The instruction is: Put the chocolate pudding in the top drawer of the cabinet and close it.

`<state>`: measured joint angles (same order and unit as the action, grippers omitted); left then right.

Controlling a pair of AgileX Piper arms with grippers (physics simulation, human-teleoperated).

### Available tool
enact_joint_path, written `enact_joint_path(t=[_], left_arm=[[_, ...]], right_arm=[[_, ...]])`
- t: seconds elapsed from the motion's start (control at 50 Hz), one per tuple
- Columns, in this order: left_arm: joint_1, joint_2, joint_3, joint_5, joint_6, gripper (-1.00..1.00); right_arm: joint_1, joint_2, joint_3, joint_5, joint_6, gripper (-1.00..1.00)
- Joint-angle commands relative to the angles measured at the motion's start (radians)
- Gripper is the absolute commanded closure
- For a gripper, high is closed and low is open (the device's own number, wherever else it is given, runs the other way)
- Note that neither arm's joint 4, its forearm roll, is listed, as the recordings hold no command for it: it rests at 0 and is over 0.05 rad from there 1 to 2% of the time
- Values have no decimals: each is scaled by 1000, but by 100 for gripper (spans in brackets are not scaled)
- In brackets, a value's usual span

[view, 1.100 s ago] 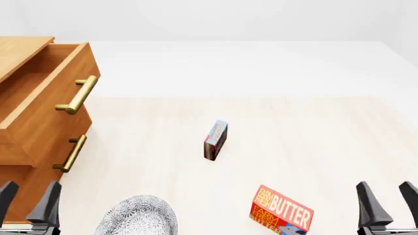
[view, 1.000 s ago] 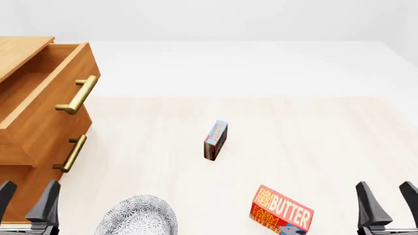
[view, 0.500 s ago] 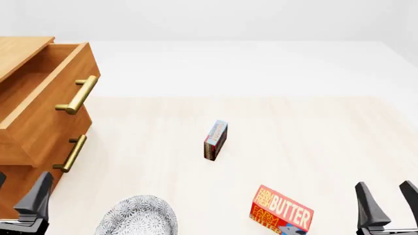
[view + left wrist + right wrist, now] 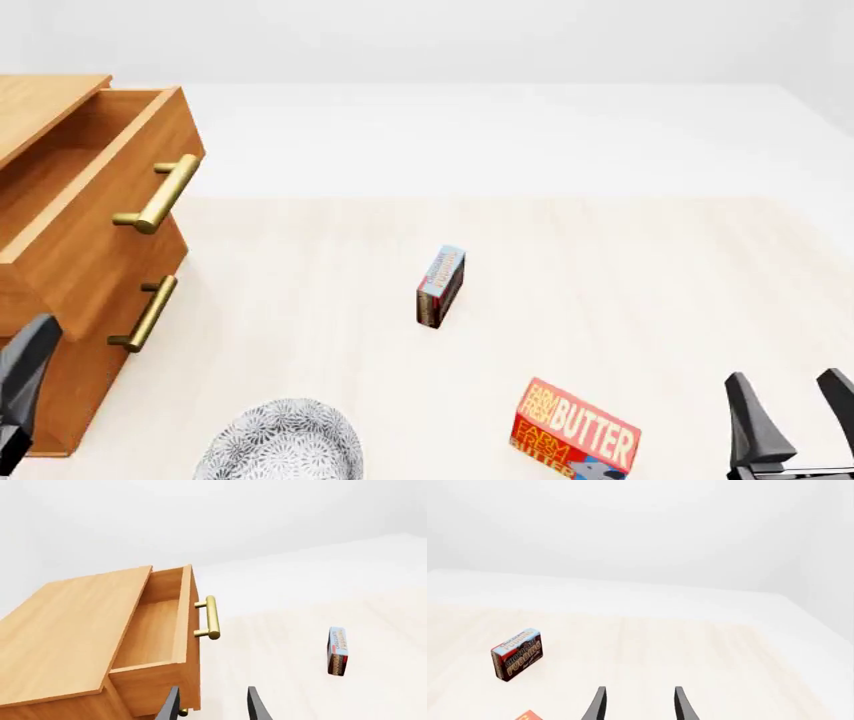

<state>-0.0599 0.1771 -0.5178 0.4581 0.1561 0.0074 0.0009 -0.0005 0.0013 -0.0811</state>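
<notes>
Mid-bench, the pudding (image 4: 441, 286) stands on its long edge, well apart from the cabinet (image 4: 54, 300): thin box, light blue top, dark brown lower face, red edge. Top drawer (image 4: 100, 200) pulled out. Left end effector (image 4: 212, 705) and right end effector (image 4: 639, 703) both spread, empty.

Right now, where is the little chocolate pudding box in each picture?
Front view: chocolate pudding stands mid-table, right of the cabinet.
Left wrist view: at the right, beyond the open top drawer.
Right wrist view: at the left, label showing.
Shared landmark: the pale wooden table.
</notes>
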Motion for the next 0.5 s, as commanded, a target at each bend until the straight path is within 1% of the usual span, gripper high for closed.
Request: enact_joint_path(t=[0.02,0.12,0.14,0.16,0.18,0.2,0.32,0.38,0.44,0.5], left_arm=[[-12,77,-170,113,56,-100],[-4,88,-195,131,85,-100],[-16,103,-223,150,89,-100],[-14,108,-230,156,100,-100],[-15,111,-234,158,94,-100],[-15,129,-247,171,54,-100],[-22,145,-279,193,90,-100],[-11,169,-323,211,98,-100],[-33,185,-348,229,139,-100],[-32,195,-361,234,145,-100]], right_arm=[[-2,0,0,0,2,-100],[-1,0,0,1,4,-100],[3,0,0,2,2,-100],[4,0,0,2,1,-100],[4,0,0,2,2,-100],[3,0,0,2,5,-100],[2,0,0,2,6,-100],[2,0,0,1,8,-100],[3,0,0,0,8,-100],[2,0,0,-1,9,-100]])
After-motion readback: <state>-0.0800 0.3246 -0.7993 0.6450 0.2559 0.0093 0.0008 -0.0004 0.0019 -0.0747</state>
